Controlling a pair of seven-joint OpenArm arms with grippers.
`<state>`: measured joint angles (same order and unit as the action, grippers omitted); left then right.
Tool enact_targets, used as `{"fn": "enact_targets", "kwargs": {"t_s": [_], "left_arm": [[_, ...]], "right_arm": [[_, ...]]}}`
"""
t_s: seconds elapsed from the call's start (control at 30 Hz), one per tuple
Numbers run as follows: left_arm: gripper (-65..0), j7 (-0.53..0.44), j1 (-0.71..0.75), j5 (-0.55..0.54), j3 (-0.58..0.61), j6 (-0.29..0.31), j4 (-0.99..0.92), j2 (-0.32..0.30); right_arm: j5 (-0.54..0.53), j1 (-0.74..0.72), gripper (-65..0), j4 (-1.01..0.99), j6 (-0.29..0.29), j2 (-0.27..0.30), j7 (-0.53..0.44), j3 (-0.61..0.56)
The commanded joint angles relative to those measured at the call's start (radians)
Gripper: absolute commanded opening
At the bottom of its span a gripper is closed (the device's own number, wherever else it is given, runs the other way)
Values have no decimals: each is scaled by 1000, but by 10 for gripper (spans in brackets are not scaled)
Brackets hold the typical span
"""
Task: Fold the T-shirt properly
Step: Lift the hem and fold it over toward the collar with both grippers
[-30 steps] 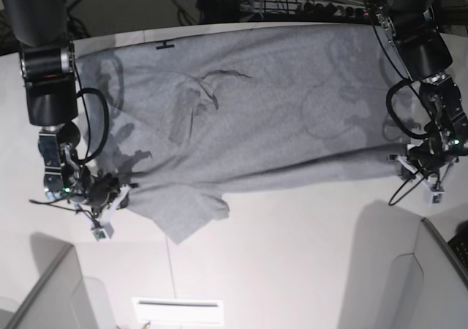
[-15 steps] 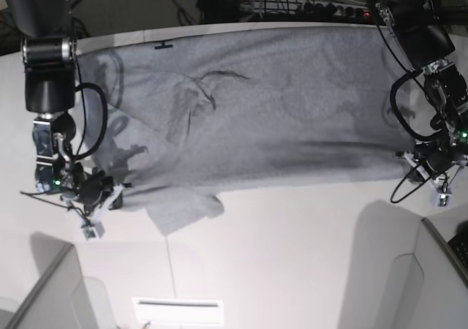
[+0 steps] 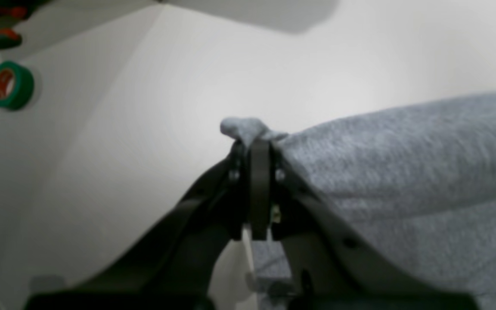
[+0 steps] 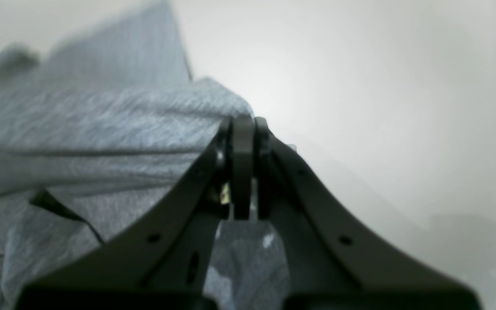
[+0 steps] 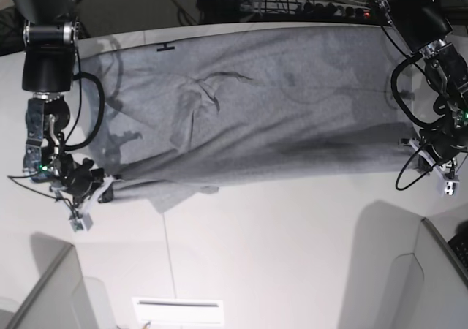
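Currently both grippers are clenched on cloth. Left gripper [image 3: 260, 142]: jaws pressed together with a small nub of the T-shirt [image 5: 256, 102] poking past the tips. Right gripper [image 4: 243, 125]: jaws likewise closed on a folded grey edge; the wrist view is blurred, so how many layers it holds is uncertain.

T-shirt lies spread across the far half of the table [image 5: 278, 256], its near edge drawn taut between the two pinches, with a loose flap [image 5: 179, 194] sagging below that line near the right gripper.

Risks: each bite looks shallow, so more tension could pull the hem free; uneven lifting would drag the crumpled patch [image 5: 208, 88] into a crooked fold.

Room: near half of table bare. Left gripper sits close to the table's side edge; a green tape roll [image 3: 11, 85] lies beyond it.
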<state>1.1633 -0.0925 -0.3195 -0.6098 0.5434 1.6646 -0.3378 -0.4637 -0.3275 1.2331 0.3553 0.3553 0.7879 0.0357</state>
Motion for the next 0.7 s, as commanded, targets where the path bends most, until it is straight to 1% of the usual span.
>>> {"fn": "enact_targets", "kwargs": {"t_s": [0.0,0.2,0.3,0.4,0.6,0.67], "left_arm": [[-650,-15,-8,6,-6,-4,15,-24],[-650,-15,-8,6,-6,-4,58,-20],[-650,39,-6,6,-6,-4,73,-20],[-650,57,-5,6,-6,-4,108,-20],[-650,57,69,6,-5,-4,167,-20],[-650,57,89,6,-5,-4,176,-20]], "right_arm": [[0,-17,-650,32,-3,17,-3,8],[0,37,-650,126,-3,8,64,76],[-2,67,-650,173,-3,8,101,106],[-5,94,-650,202,-3,8,123,132],[-7,166,-650,307,-3,4,160,152],[-7,183,-650,330,-3,-15,176,178]]}}
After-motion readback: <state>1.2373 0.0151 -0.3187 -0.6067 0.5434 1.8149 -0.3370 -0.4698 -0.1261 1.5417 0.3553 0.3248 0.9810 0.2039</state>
